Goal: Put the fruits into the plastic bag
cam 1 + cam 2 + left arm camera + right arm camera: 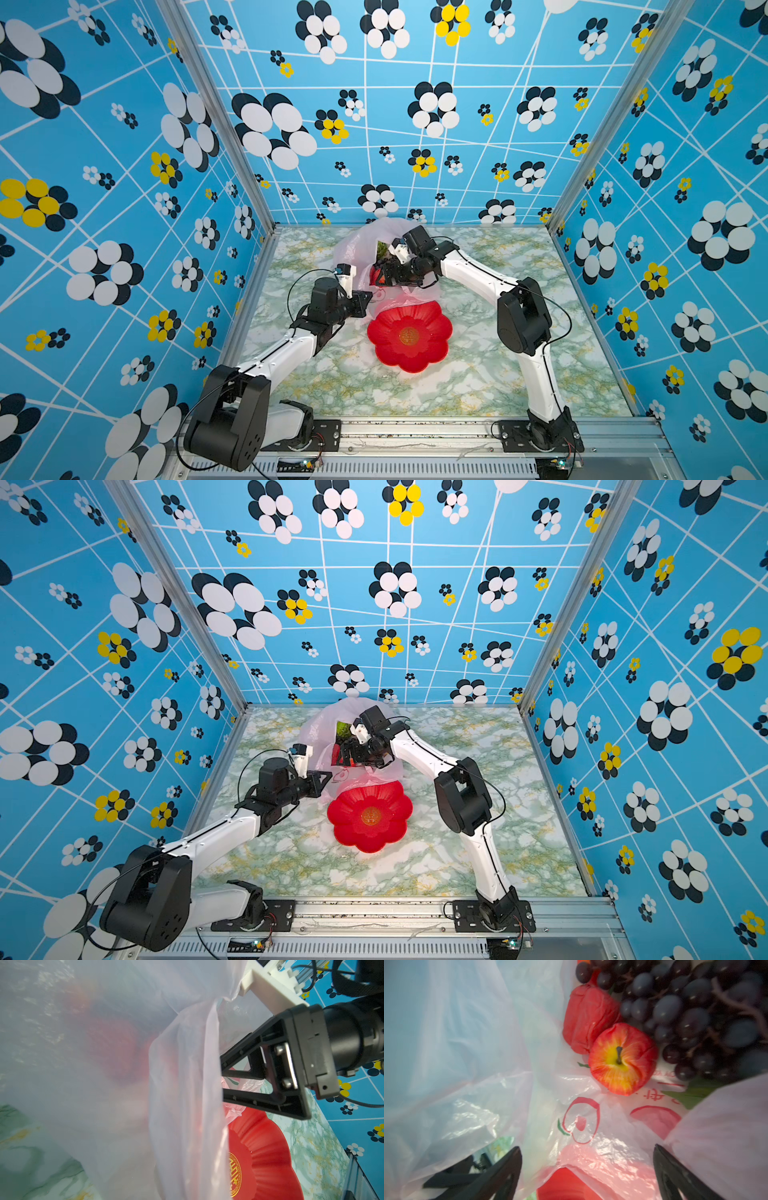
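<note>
Plastic bag [471, 1105] holds apples [623, 1059] and grape bunch [685, 1012].

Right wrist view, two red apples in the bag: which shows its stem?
The yellow-centred apple, dark stem visible; the other apple shows only plain red skin.

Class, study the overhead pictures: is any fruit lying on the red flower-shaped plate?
No: in both top views the red plate is bare, showing only its gold emblem.
</note>
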`<act>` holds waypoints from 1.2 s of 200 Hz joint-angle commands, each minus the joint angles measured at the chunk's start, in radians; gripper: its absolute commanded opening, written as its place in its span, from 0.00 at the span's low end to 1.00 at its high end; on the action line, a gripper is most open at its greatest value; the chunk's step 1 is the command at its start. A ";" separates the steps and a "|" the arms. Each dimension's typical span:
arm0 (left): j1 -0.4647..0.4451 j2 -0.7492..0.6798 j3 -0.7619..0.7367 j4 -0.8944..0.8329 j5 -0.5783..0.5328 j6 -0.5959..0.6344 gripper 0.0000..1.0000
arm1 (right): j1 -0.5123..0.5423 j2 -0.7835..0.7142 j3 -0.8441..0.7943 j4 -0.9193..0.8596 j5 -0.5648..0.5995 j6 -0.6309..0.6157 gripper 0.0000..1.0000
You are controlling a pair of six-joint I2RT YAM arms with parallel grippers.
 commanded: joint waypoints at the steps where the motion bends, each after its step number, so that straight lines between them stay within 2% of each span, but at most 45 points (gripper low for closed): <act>1: 0.005 -0.014 -0.002 0.007 -0.009 -0.005 0.00 | 0.010 0.014 0.144 -0.203 0.227 -0.093 1.00; 32: 0.004 -0.019 -0.005 0.009 -0.008 -0.005 0.00 | 0.010 0.157 0.369 -0.436 0.235 -0.133 0.99; 66: 0.006 -0.022 -0.008 0.015 -0.007 -0.005 0.00 | 0.008 0.215 0.436 -0.460 0.227 -0.133 0.99; 113: 0.007 -0.021 -0.010 0.018 -0.005 -0.008 0.00 | 0.008 0.315 0.602 -0.591 0.226 -0.145 0.98; 147: 0.009 -0.018 -0.008 0.018 -0.004 -0.008 0.00 | 0.009 0.285 0.545 -0.592 0.207 -0.159 0.94; 169: 0.008 -0.007 -0.001 0.012 -0.003 -0.008 0.00 | 0.018 0.271 0.521 -0.579 0.130 -0.159 0.90; 194: 0.008 -0.011 -0.003 0.014 -0.003 -0.007 0.00 | 0.034 0.260 0.484 -0.528 0.031 -0.142 0.80; 210: 0.008 -0.021 -0.011 0.020 -0.004 -0.008 0.00 | 0.042 0.257 0.467 -0.497 0.023 -0.131 0.78; 240: 0.008 -0.036 -0.025 0.029 -0.009 -0.009 0.00 | 0.044 0.251 0.457 -0.462 0.002 -0.111 0.66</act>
